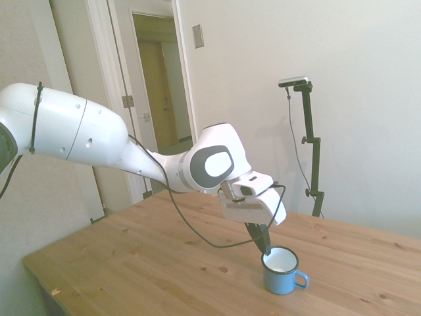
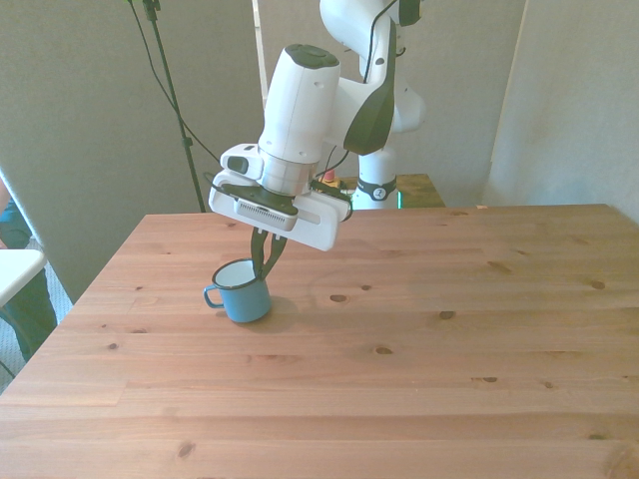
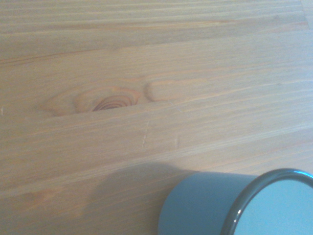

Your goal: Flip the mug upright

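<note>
The dusty-blue mug (image 1: 280, 275) stands upright on the wooden table (image 1: 151, 263), its white inside facing up. In the front view the mug (image 2: 244, 296) sits toward the left side, its loop handle pointing to that view's left. My gripper (image 1: 266, 248) reaches down at a slant onto the far side of the dark rim. Its fingers (image 2: 263, 253) stand close together, one inside and one outside the mug's wall, pinching it. The wrist view catches part of the mug's (image 3: 205, 205) blue side and rim close by.
Bare wooden tabletop (image 2: 449, 349) stretches around the mug on all sides. A knot in the wood (image 3: 110, 101) lies near the mug. At the front view's far left edge, part of a person's sleeve (image 2: 8, 225) and a white surface (image 2: 15, 269) show beside the table.
</note>
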Controlling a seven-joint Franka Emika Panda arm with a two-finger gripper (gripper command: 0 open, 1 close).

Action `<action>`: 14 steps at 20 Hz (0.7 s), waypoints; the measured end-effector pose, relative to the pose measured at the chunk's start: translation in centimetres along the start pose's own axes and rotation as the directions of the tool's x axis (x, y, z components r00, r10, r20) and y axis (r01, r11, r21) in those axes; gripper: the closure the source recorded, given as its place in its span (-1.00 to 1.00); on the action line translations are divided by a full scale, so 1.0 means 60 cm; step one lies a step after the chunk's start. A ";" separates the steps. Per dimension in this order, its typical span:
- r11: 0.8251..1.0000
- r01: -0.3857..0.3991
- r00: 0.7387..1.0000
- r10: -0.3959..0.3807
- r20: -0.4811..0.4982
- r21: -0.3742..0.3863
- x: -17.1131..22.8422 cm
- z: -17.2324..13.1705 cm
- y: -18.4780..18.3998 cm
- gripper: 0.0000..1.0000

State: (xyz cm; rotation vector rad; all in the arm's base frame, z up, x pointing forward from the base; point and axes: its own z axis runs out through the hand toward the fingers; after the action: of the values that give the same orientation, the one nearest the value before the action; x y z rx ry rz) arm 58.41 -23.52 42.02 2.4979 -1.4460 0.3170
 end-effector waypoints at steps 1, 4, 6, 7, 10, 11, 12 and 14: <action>1.000 0.002 1.000 -0.002 0.002 0.001 0.001 0.000 0.001 -1.00; 1.000 -0.002 1.000 0.002 0.008 0.018 0.003 -0.007 0.004 -1.00; 0.998 -0.005 1.000 0.004 0.022 0.058 0.004 -0.028 0.013 -1.00; 0.996 -0.005 0.999 0.002 0.032 0.087 0.004 -0.044 0.021 -1.00; 0.982 0.005 0.998 -0.018 0.063 0.190 -0.004 -0.099 0.053 -1.00; 0.973 0.010 0.996 -0.029 0.079 0.230 -0.012 -0.114 0.059 -1.00; 0.964 0.018 0.994 -0.045 0.095 0.265 -0.023 -0.124 0.060 -1.00; 0.949 0.033 0.989 -0.076 0.124 0.314 -0.049 -0.134 0.053 -1.00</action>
State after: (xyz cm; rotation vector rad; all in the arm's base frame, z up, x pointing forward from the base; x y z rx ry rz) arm 53.70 -20.16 49.08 2.8557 -1.4722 0.4008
